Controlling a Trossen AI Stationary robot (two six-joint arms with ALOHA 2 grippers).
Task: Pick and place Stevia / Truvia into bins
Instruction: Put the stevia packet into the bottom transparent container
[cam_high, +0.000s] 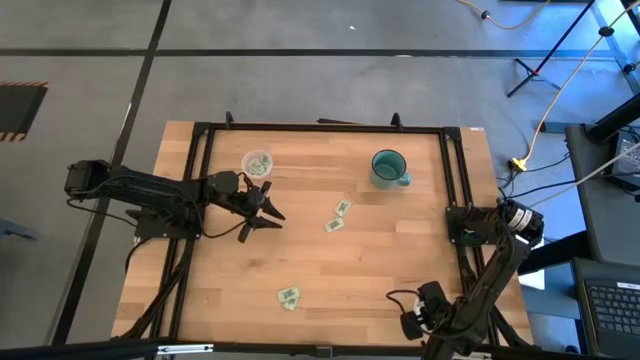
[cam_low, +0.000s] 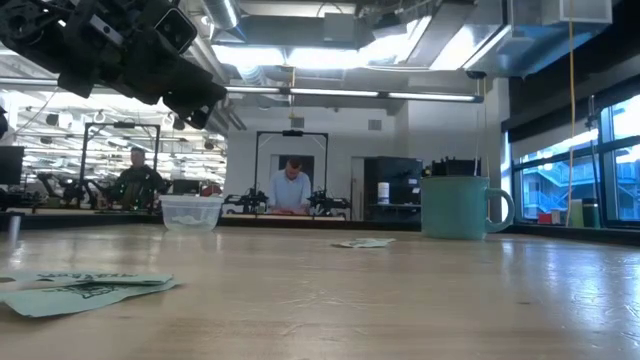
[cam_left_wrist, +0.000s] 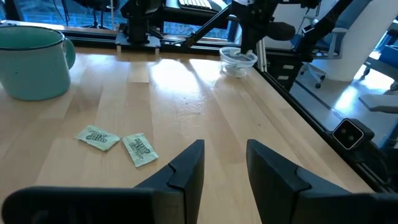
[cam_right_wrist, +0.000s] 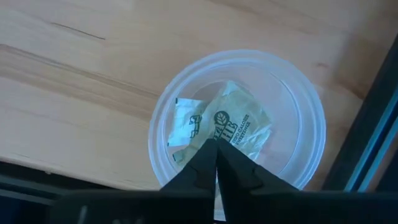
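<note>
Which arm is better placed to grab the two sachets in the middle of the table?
Left. Its tool hangs open over the table, facing the pair of sachets. The right tool is shut above a cup at the table's right edge, farther off.

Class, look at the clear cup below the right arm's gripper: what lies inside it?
Inside the clear cup lie two sachets, white with green print, overlapping. The right gripper, fingers shut and empty, covers their near edges, so anything beneath there cannot be seen.
</note>
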